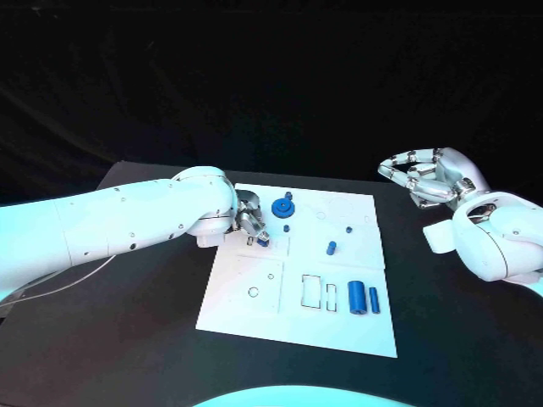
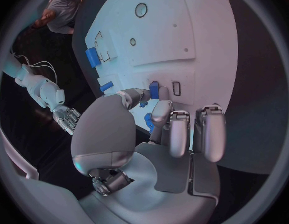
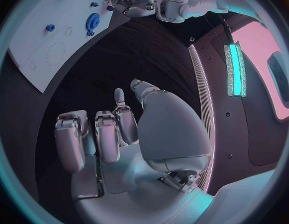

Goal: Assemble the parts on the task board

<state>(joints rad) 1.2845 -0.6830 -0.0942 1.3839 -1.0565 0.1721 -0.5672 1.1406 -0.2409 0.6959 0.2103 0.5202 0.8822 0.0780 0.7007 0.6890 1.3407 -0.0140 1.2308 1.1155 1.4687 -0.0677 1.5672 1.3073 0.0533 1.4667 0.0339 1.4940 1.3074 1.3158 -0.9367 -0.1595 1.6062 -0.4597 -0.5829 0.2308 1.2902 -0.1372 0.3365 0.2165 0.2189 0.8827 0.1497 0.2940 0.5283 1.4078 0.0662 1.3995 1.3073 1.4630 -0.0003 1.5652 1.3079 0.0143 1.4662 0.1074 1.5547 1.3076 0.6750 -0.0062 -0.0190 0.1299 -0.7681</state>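
A small blue part sits pinched in the fingertips of the left hand, low over the left-middle of the white board, just beside a small rectangular slot. The part's long axis looks roughly parallel to that slot, so the coming move is probably a short sideways shift and a press down. Other blue parts lie apart: a gear near the board's top, two cylinders at lower right. The right hand hangs off the board at upper right, fingers curled on nothing, well away.
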